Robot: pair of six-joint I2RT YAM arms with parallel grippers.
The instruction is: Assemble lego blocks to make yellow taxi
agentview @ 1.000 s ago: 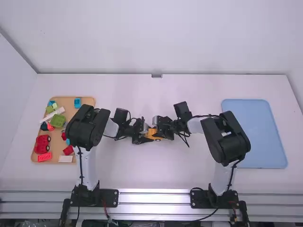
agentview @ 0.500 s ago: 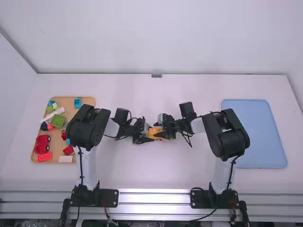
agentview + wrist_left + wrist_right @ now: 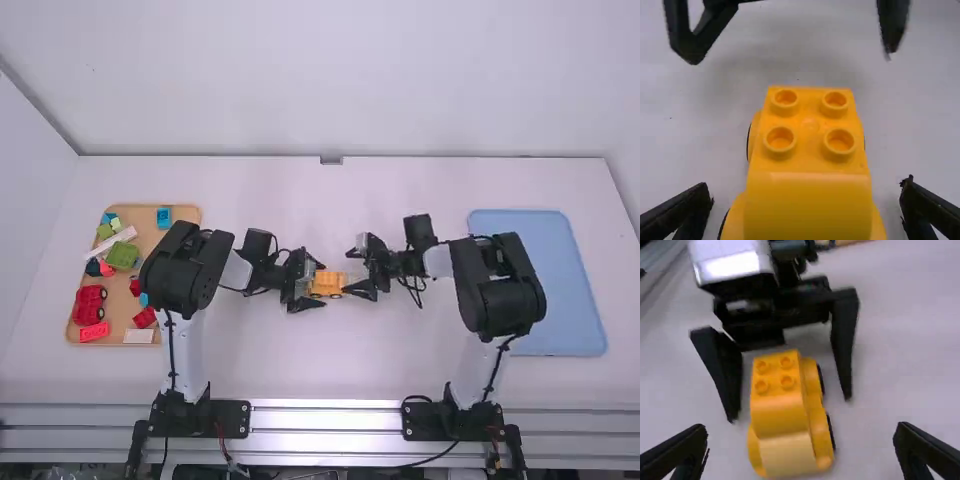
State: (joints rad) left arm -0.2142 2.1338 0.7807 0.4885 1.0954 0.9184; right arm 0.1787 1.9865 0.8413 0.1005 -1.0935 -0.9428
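One tan tray (image 3: 137,214) of blocks (image 3: 90,303) is set near the table's (image 3: 250,360) left edge. Left pincer (image 3: 319,284) is spread around the yellow taxi (image 3: 329,285), placed mid-table; right pincer (image 3: 351,273) is spread just beside, near its front-or-back end.

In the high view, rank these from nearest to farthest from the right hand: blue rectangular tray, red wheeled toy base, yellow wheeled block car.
1. Yellow wheeled block car, just left of the right hand.
2. Blue rectangular tray, off to the right.
3. Red wheeled toy base, far left.
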